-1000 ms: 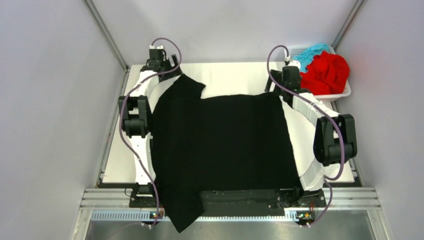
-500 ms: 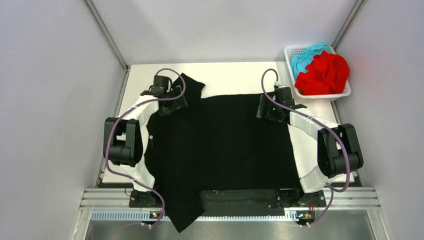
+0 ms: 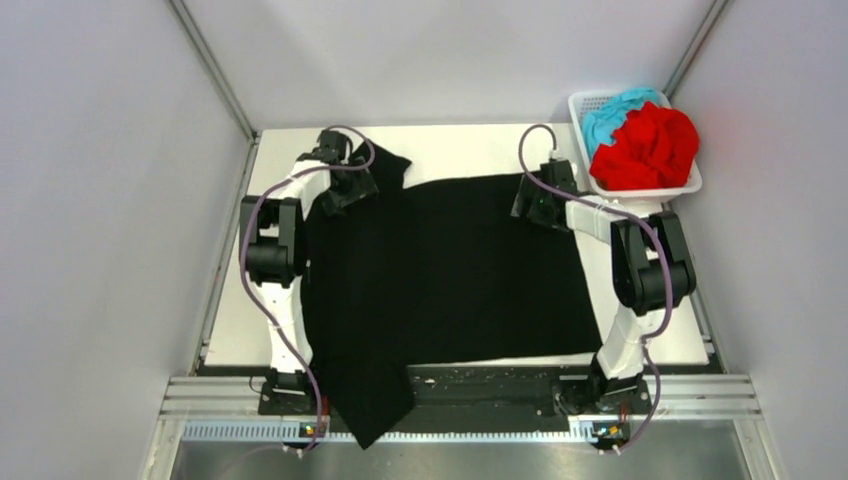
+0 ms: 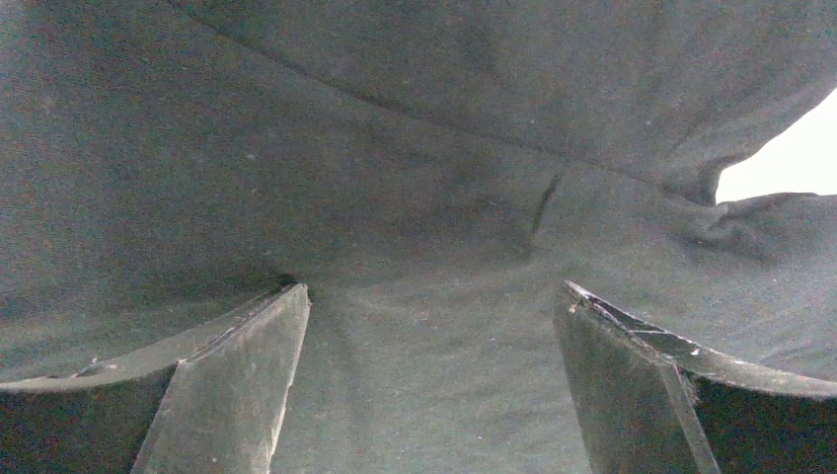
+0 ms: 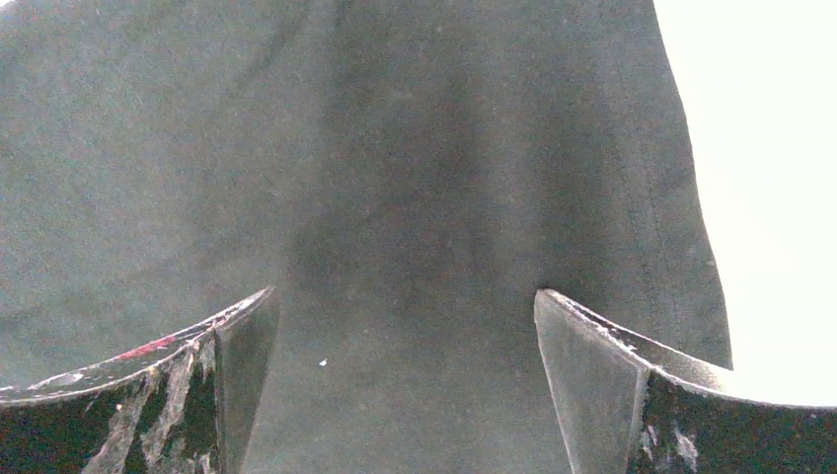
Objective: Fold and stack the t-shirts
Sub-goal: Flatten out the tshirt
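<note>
The black t-shirt (image 3: 450,270) lies spread flat over the white table, one sleeve hanging off the near edge. My left gripper (image 3: 350,190) is open, pressed down on the shirt's far left part near the sleeve; black cloth (image 4: 424,197) fills the gap between its fingers. My right gripper (image 3: 533,205) is open over the shirt's far right corner, with the cloth (image 5: 395,178) between the fingers and its hemmed edge outside the right finger. The red t-shirt (image 3: 650,145) and the teal-blue t-shirt (image 3: 612,108) sit bunched in the basket.
A white mesh basket (image 3: 645,190) stands at the far right corner of the table. Bare white table (image 3: 460,150) shows beyond the shirt and along its right side (image 5: 780,148). Grey walls enclose the table on three sides.
Both arms swung in from the far corners onto the shirt, then pushed it away from me; its near hem slid up off the front rail.
</note>
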Robot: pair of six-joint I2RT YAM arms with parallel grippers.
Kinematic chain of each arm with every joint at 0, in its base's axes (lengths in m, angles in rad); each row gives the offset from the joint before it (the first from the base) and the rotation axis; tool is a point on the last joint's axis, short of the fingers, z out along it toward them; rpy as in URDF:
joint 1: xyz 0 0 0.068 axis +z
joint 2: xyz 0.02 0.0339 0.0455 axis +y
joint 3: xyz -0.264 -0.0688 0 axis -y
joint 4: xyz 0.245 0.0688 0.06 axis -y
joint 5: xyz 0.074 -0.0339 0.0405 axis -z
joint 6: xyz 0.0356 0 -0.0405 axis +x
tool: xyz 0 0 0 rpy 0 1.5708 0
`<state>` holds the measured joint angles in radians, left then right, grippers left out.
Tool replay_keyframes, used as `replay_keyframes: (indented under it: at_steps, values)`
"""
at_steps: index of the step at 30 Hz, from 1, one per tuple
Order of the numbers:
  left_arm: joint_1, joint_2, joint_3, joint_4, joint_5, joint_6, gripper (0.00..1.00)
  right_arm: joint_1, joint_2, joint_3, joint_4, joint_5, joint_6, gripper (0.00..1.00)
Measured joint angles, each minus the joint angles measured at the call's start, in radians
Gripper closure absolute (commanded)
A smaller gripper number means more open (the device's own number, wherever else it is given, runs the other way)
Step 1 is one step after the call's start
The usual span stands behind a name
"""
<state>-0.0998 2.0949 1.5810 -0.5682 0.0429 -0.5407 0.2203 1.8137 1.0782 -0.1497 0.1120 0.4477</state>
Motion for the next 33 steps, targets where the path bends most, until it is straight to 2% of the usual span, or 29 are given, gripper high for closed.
replay_keyframes:
  at_steps: [7,14,23,27,33]
  values:
    - [0.010,0.183,0.298,-0.076,0.007,0.018,0.01,-0.052,0.159,0.205,0.006,-0.003,0.018,0.01]
    - [0.042,0.411,0.667,-0.103,0.151,0.006,0.01,-0.071,0.294,0.406,-0.035,-0.008,0.012,0.01]
    - [0.078,0.569,0.864,0.068,0.314,-0.114,0.01,-0.077,0.376,0.544,-0.077,-0.011,0.009,0.01]
    - [0.081,0.583,0.874,0.114,0.319,-0.142,0.01,-0.079,0.377,0.552,-0.098,-0.030,0.006,0.01]
    - [0.077,0.385,0.581,0.138,0.294,-0.103,0.01,-0.074,0.284,0.480,-0.170,-0.063,-0.019,0.01]
